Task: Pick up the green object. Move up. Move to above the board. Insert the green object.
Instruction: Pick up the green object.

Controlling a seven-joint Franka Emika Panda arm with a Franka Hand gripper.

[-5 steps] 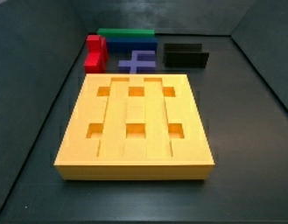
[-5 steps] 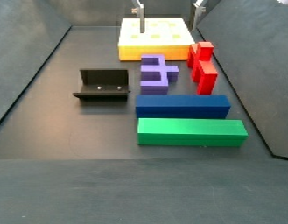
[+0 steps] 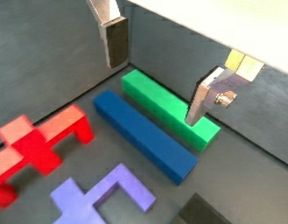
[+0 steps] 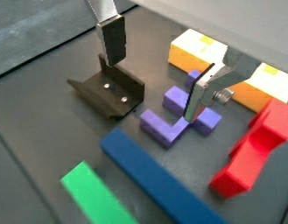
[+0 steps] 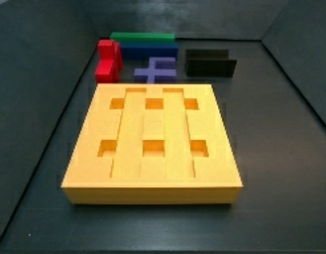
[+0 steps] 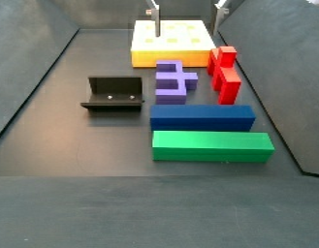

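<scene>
On the left of a side view sits the fixture (image 6: 111, 94), then the purple cross (image 6: 176, 80) and blue bar (image 6: 202, 117); the green object (image 6: 212, 146) lies nearest, flat on the floor, untouched. Far back is the board (image 6: 174, 42), with the gripper (image 6: 185, 8) high above the loose pieces, jaws spread and empty. A good pick means descending centred over the bar's middle — fingers across its narrow width, clear of the nearby blue bar.
</scene>
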